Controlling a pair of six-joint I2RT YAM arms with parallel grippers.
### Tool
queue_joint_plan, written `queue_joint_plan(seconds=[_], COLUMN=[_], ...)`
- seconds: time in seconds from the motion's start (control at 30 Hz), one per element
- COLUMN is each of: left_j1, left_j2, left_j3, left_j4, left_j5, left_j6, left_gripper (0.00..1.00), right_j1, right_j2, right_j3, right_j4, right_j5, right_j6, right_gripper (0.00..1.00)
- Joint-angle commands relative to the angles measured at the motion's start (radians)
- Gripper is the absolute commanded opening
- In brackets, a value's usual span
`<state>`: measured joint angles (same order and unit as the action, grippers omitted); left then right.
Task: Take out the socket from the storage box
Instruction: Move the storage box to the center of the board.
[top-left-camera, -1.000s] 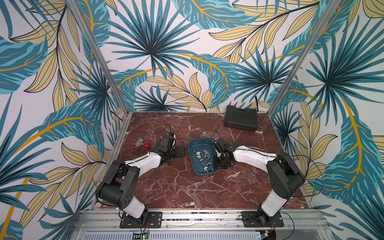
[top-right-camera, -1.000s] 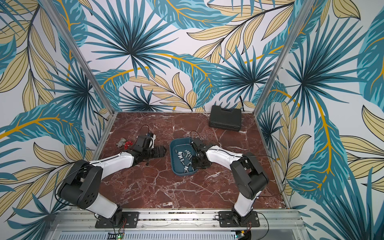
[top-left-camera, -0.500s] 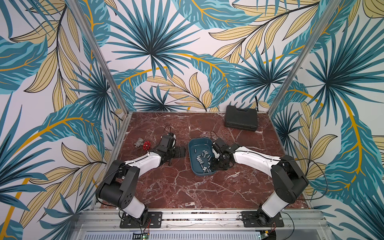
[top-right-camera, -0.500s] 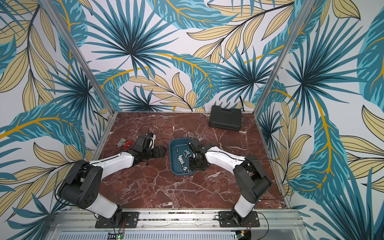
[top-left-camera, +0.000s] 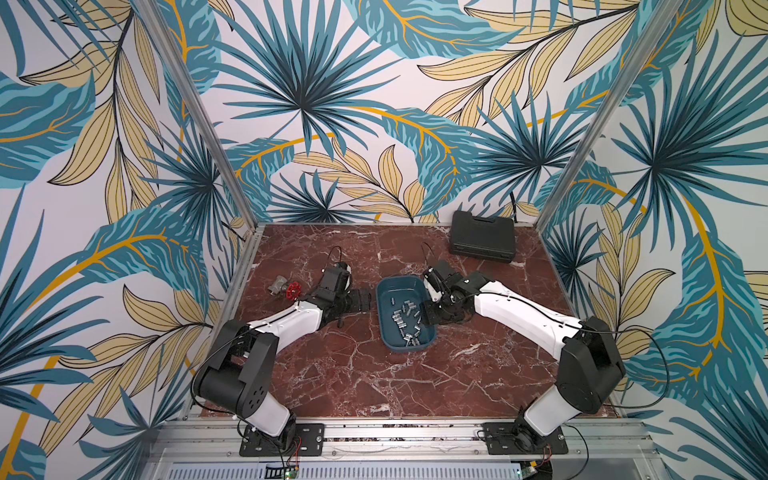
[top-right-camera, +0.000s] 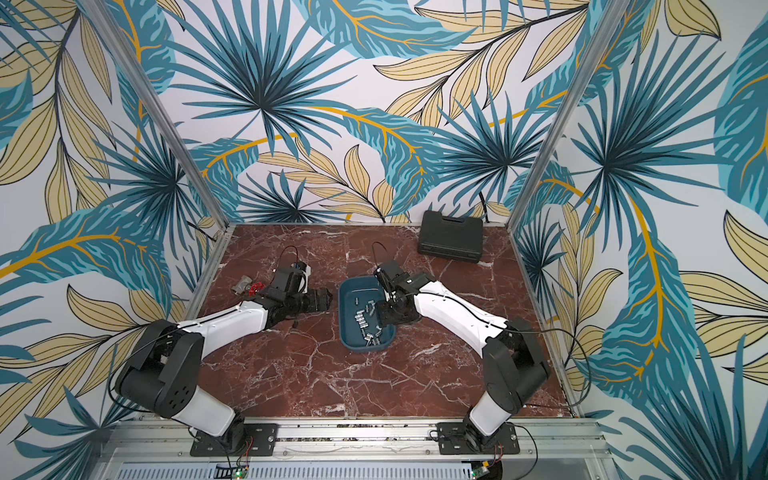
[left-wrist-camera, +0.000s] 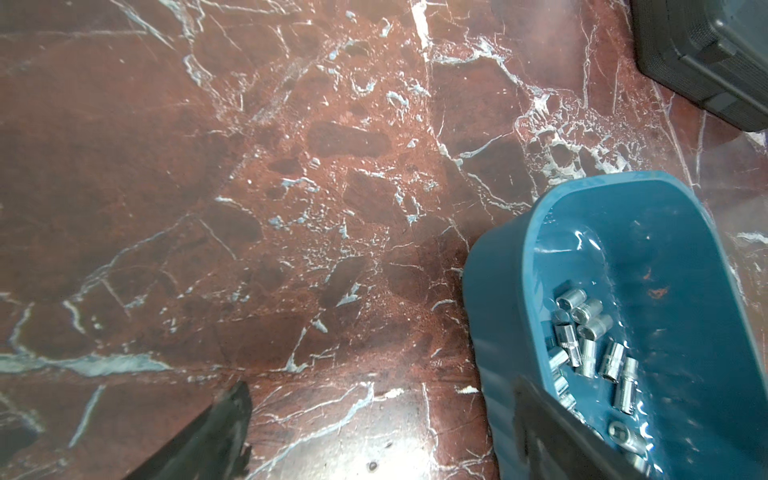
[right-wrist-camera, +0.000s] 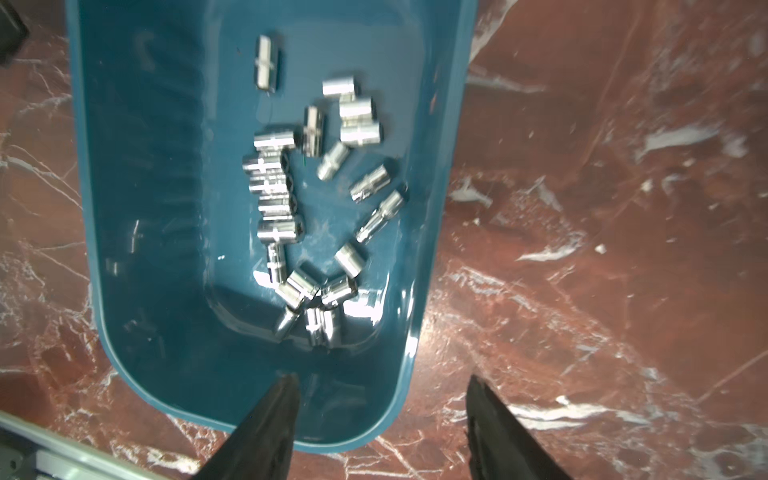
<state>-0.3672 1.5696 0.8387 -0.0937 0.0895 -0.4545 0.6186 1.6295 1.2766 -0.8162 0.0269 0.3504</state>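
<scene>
Right wrist view showed the right jaws apart and empty, straddling an end wall of the box (right-wrist-camera: 145, 208), likely lined up to reach the sockets (right-wrist-camera: 276, 230) lying loose on its floor. Left jaws stood wide apart and empty over the surface (left-wrist-camera: 291, 208) just beside the box, probably on standby.

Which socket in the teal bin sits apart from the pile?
The lone socket in the storage box, farthest from the right gripper: bare floor all round it, while the others touch or crowd together.
</scene>
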Motion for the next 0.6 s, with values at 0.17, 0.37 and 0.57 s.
queue_joint_plan(seconds=[0.17, 0.37, 0.57], left_j1=[-0.004, -0.003, -0.004], left_j2=[-0.035, -0.072, -0.089], left_j3=[0.043, 0.005, -0.008], left_j4=[-0.014, -0.009, -0.015], left_j5=[-0.01, -0.028, -0.041], left_j6=[0.008, 0.007, 0.005], left_gripper=[1.0, 1.0, 1.0], right_j1=[-0.002, 0.0, 0.002], right_j2=[0.078, 0.189, 0.276], right_j3=[0.163, 0.254, 0.286], right_j4=[0.011, 0.037, 0.102], right_j5=[0.002, -0.06, -0.048], right_j6=[-0.097, -0.094, -0.052], right_gripper=[0.75, 0.76, 0.73])
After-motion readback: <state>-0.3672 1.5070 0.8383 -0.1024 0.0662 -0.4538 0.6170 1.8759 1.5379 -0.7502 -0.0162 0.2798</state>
